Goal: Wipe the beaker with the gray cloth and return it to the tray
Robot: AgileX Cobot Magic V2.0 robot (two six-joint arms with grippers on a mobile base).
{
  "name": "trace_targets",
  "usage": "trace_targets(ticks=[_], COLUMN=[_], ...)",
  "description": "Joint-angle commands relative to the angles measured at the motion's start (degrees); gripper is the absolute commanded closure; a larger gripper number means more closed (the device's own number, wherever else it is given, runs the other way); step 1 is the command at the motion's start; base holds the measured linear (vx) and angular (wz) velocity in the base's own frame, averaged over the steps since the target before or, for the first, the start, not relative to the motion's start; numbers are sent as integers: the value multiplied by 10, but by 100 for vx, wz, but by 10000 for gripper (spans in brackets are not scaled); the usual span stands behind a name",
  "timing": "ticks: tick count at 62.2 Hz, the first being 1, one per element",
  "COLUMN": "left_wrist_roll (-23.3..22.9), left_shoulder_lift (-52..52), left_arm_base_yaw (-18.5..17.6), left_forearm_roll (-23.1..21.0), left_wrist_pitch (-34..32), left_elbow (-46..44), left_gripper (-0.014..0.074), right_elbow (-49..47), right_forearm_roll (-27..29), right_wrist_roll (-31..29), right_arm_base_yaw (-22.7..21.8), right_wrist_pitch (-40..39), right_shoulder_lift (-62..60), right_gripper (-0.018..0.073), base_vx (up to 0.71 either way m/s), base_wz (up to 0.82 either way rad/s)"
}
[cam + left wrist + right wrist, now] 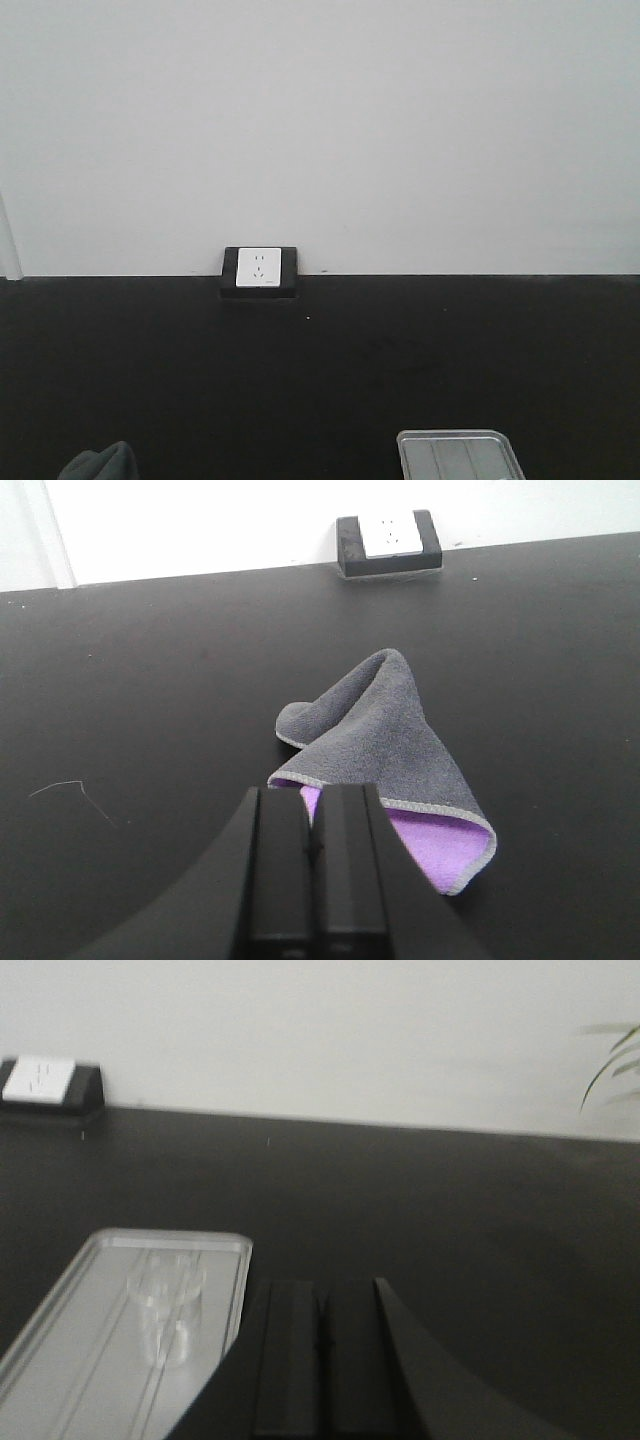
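- My left pincer (312,825), closed and empty, faces the gray cloth (385,755).
- Only my right wrist view shows the beaker (167,1310) standing in the tray (60,1355); my right pincer (322,1335) is closed, empty.

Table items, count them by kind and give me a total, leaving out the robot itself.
Cloth: 1
Beaker: 1
Tray: 1
Power outlet: 1
Total: 4
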Motion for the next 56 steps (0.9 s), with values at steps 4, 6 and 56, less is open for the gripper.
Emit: trace_targets(ticks=[4, 6, 56], left_wrist_roll=[0, 0, 0], left_shoulder_lift=[-14, -14, -14], left_arm_base_yaw=[2, 2, 2], left_forearm_roll=[-1, -1, -1], left_wrist_pitch=[-47, -47, -47], left_elbow=[17, 17, 17], left_gripper=[603, 603, 603], right_elbow=[36, 41, 38], right_forearm_roll=[-11, -11, -8], right_wrist_roll=[-4, -4, -4], right_arm_base_yaw=[16, 19, 23], right_wrist_pitch=[-114, -127, -115], right_shoulder_lift=[-6, -6, -5], right_gripper=[571, 571, 571], base_vx=[0, 0, 0], base_wz=[0, 0, 0])
